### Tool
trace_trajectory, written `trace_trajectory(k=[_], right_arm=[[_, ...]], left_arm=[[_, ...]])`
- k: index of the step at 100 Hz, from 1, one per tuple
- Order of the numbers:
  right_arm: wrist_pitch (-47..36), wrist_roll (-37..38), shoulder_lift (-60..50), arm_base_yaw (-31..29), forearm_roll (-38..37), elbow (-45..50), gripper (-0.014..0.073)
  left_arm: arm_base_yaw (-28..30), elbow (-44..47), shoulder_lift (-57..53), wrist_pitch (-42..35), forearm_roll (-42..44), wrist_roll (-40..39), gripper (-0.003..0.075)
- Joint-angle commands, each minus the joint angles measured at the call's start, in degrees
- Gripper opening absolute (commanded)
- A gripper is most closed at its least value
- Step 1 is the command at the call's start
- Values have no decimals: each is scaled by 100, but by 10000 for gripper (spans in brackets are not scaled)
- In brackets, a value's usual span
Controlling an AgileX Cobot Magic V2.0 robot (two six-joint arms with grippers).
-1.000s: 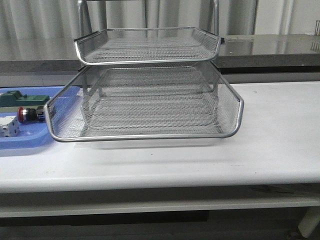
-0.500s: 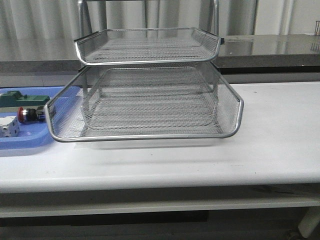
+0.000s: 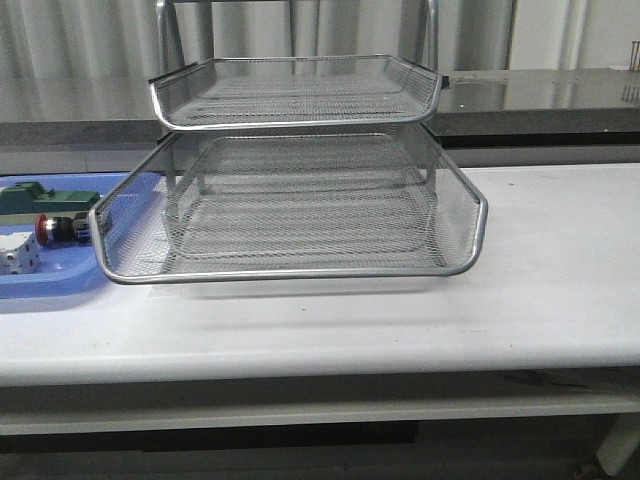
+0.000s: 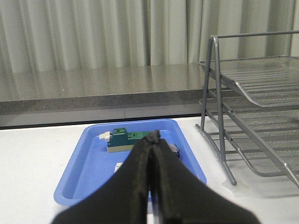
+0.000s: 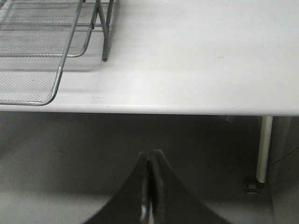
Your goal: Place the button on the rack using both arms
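Note:
The button (image 3: 55,228), with its red head and silver collar, lies on its side in the blue tray (image 3: 50,285) at the far left of the front view. The silver wire-mesh rack (image 3: 300,200) stands in the middle of the white table (image 3: 560,260). My left gripper (image 4: 153,136) is shut and empty, in front of the tray; in the left wrist view its fingers hide most of the button, only the blue rear block (image 4: 174,149) shows. My right gripper (image 5: 151,153) is shut and empty, held off the table's front edge. Neither gripper shows in the front view.
A green rectangular block (image 3: 45,198) and a white dotted part (image 3: 18,253) share the blue tray (image 4: 88,163). The rack's grey leg (image 4: 219,126) stands just right of the tray. The rack's corner (image 5: 51,70) and a table leg (image 5: 262,149) show in the right wrist view.

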Motion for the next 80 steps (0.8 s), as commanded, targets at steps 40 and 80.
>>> trace_trajectory(k=[40, 80], right_arm=[[-324, 12, 21, 3, -107, -183, -71], [-324, 12, 21, 3, -107, -183, -71]], left_arm=[[-38, 316, -183, -433, -32, -60, -21], [-38, 242, -183, -1091, 0, -60, -21]])
